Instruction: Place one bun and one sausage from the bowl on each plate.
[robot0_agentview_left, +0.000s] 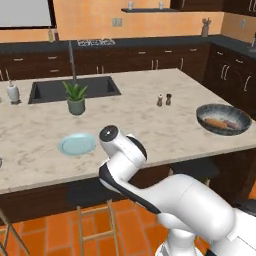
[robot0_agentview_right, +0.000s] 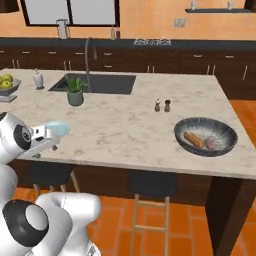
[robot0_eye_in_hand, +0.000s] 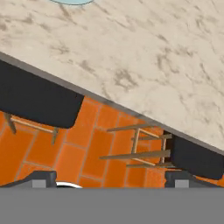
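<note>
Marble-patterned pale counter (robot0_agentview_left: 150, 95) carries all task items. Wide, shallow, dark blue-grey bowl (robot0_agentview_left: 223, 119) sits at about 3 o'clock on the island, near the right-hand end; in the right base view one orange-brown sausage-shaped piece (robot0_agentview_right: 194, 139) and one duller pinkish piece (robot0_agentview_right: 211, 144) lie inside it, close together. Whether either is a bun, cannot tell; no other contents can be made out.

Small flat round pale blue plate (robot0_agentview_left: 77, 144) lies at about 8 o'clock, near the front edge, well apart from the bowl and bare. It is partly covered by the arm in the right base view. Grey plate: not located.

Two-finger gripper (robot0_eye_in_hand: 111, 178): dark finger tips (robot0_eye_in_hand: 38, 178) stand far apart at the bottom of the hand view, jaws wide, nothing between them. The hand looks down past the counter's front edge at the orange tile floor and two dark-seated stools (robot0_eye_in_hand: 37, 103).

Risks, as judged:
- Bowl is far from the hand; a long reach or a base drive is needed, and a low swing could clip the counter edge.
- The two pieces lie close together; a pinch may catch both or push one up the bowl's wall.
- Small salt and pepper shakers (robot0_agentview_left: 164, 100) at about 1 o'clock and the green potted plant (robot0_agentview_left: 75, 97) at about 10 o'clock could be knocked on the bowl-to-plate carry.
- Plate sits near the edge; a rounded item released there may roll off.
</note>
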